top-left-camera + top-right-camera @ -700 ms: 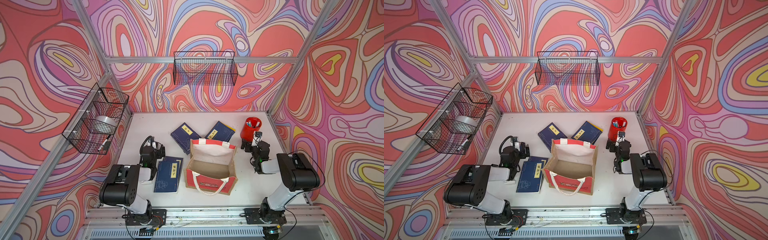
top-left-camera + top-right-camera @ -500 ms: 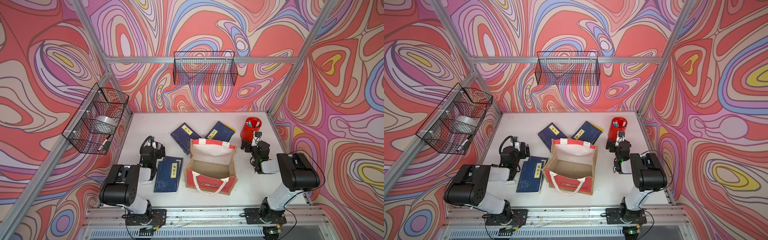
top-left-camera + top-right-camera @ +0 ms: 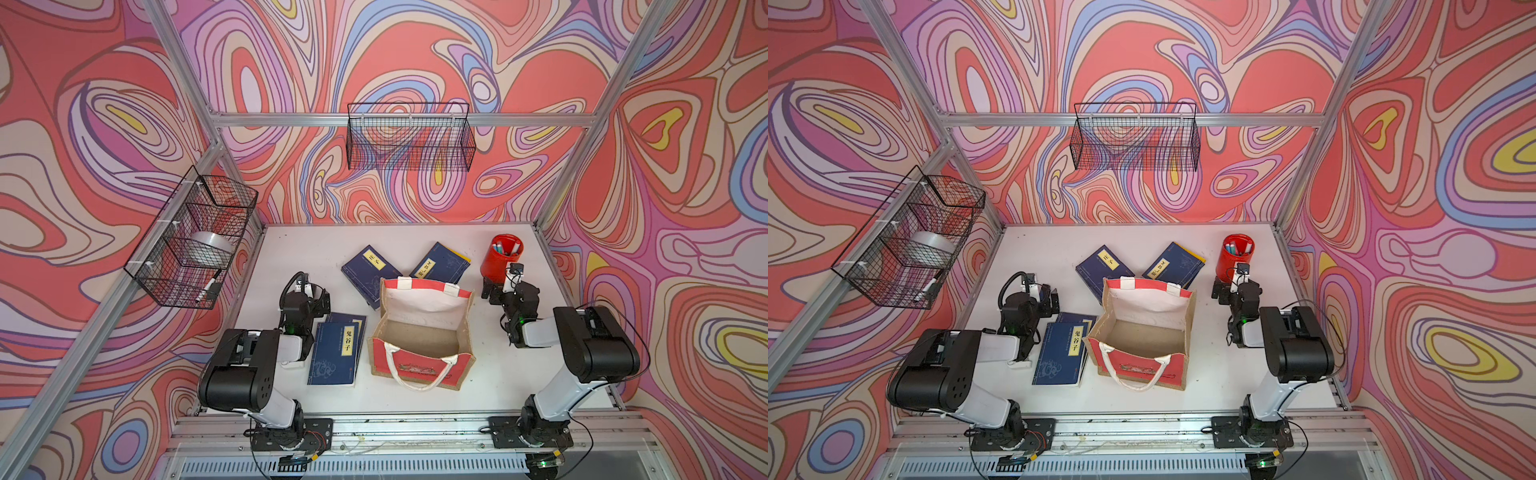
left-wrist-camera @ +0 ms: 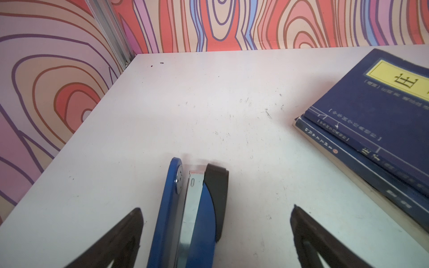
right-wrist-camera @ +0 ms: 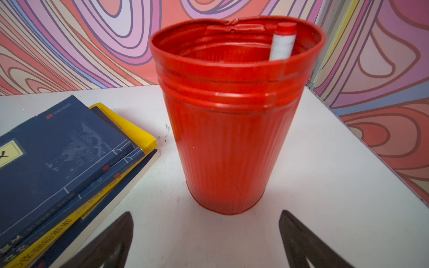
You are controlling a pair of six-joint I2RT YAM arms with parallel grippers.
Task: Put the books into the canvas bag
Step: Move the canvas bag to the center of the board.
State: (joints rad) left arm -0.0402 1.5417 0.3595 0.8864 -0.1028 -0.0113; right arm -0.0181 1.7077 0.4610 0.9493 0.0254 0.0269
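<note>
1. Three piles of thin navy softcover books (image 3: 337, 353) lie outside the empty, boxy red-and-jute canvas bag (image 3: 424, 307) between both grippers.
2. Left gripper (image 4: 217, 207): wide open, holding nothing; a blue stapler (image 4: 185, 220) lies between its jaws.
3. Right gripper (image 5: 206, 213): wide open, empty, facing a red ribbed pen cup (image 5: 227, 139).
4. Clear the stapler, pinch one book's edge, lower it upright.

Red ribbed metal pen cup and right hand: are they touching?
Apart. The right wrist view shows bare white table between the red ribbed metal pen cup and both fingertips of the right hand.
</note>
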